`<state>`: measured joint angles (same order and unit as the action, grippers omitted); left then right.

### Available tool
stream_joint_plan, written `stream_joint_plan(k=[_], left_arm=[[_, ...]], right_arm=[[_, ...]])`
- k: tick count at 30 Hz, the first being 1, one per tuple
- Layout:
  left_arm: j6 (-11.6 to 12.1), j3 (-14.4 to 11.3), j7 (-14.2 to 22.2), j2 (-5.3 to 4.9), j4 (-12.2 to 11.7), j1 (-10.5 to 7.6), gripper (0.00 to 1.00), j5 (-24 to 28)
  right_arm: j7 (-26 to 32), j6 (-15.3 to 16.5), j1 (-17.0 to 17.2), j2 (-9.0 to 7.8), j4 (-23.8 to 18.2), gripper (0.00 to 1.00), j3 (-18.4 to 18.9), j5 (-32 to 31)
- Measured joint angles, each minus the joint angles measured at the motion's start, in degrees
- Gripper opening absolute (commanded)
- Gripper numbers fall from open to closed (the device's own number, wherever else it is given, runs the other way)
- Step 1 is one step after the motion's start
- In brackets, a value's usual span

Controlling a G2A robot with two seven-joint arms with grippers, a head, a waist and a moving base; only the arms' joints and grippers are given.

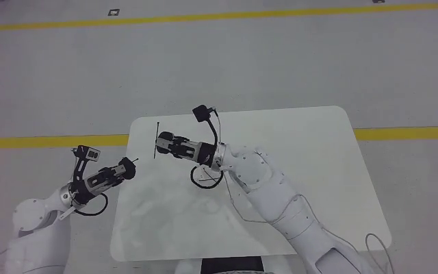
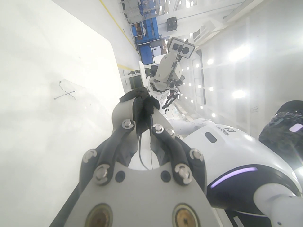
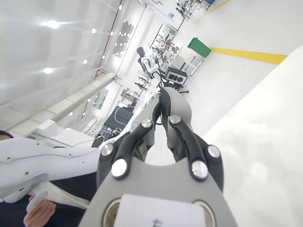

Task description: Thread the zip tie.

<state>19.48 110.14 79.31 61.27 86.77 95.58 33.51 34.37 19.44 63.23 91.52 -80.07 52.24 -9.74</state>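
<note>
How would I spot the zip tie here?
Find the white table, then the right gripper over its far left corner. The zip tie is the thin straight black strip across that gripper's tip, slimmer than the curling cables behind.

The right pincer [image 1: 160, 144] grips a thin black zip tie [image 1: 157, 133] crossing its tip, over the white surface [image 1: 308, 157]. The left pincer [image 1: 130, 166] hangs nearby.

The zip tie [image 1: 157, 130] is a hair-thin black line, head and tail too small to tell. Its held part is hidden inside the right gripper [image 1: 159, 144]. Glare blurs thin crossed bits [image 2: 65, 93] on the table [image 2: 35, 48].
</note>
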Motion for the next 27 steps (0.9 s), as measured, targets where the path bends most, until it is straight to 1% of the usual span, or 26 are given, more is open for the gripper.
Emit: stream_joint_plan(k=[4,27], left_arm=[[0.0,0.0,0.0,0.0,0.0,0.0,0.0,0.0],[0.0,0.0,0.0,0.0,0.0,0.0,0.0,0.0]], right_arm=[[-1.8,0.06,-1.21,0.37,1.87,0.0,-1.31,0.87],[-1.75,0.04,-1.19,0.36,1.86,0.0,-1.29,0.86]])
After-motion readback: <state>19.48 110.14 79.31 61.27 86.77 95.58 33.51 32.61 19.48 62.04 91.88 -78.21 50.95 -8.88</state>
